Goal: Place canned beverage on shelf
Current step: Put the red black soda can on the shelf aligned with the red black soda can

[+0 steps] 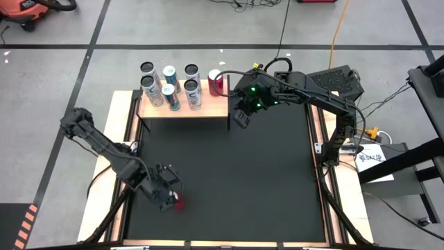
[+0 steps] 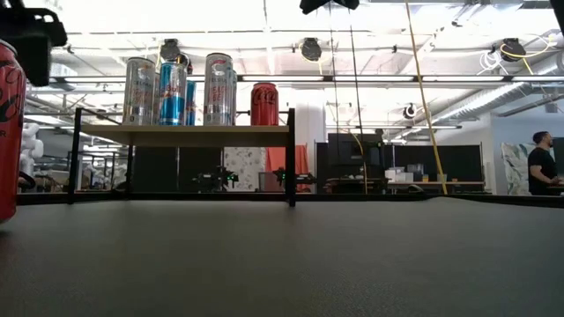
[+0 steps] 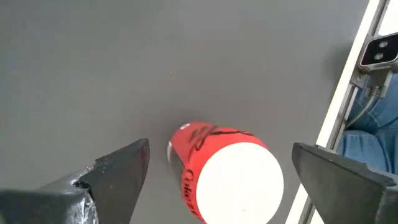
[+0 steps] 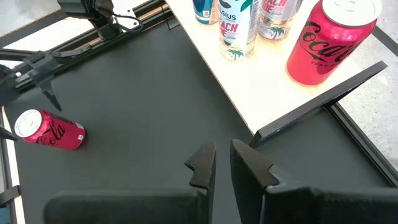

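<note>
The left gripper point(image 1: 170, 196), jaws apart, straddles the red can point(image 3: 224, 174) standing upright near the table's point(image 1: 263, 180) front-left corner; the right gripper point(image 1: 241, 119), jaws together, waits by the shelf point(image 1: 215, 106).

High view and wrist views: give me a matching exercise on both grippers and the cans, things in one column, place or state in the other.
Things
A. left gripper
B. right gripper
C. tall silver drink cans
D. red cola can in the left wrist view

Place or state
1. standing on the pale wooden shelf
2. jaws shut, by the shelf's right front corner
3. down on the black table top
4. jaws open wide, low at the table's near left

Pairs: A-4, B-2, C-1, D-3
</note>
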Controlling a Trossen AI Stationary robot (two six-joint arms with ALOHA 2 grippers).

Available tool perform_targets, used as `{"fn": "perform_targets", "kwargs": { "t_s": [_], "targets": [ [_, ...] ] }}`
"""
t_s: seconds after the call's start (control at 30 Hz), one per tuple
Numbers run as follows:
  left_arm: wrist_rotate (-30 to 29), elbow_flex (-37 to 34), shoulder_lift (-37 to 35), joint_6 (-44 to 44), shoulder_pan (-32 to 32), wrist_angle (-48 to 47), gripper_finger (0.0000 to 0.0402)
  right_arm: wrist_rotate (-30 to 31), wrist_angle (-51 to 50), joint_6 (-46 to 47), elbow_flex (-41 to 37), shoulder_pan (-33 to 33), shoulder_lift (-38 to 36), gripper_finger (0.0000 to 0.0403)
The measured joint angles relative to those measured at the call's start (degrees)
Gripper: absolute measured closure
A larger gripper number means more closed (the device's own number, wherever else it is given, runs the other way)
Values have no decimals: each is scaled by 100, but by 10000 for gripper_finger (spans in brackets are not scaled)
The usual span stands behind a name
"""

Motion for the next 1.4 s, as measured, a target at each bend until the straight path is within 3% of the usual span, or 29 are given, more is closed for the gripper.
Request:
{"fn": "perform_targets", "kwargs": {
  "t_s": [0.37, 0.77, 1.27, 1.4],
  "targets": [
    [5, 0, 339, -482, -171, 122, 3, 0, 0, 0, 0, 1, 0, 369],
    [400, 0, 894, -1059, -323, 96, 4, 0, 0, 0, 0, 1, 0, 369],
    [245, 0, 1315, -728, -223, 222, 4, 0, 2, 0, 0, 2, 0, 369],
    [162, 0, 1315, -774, -225, 153, 26, 0, 2, 0, 0, 0, 0, 369]
  ]
}}
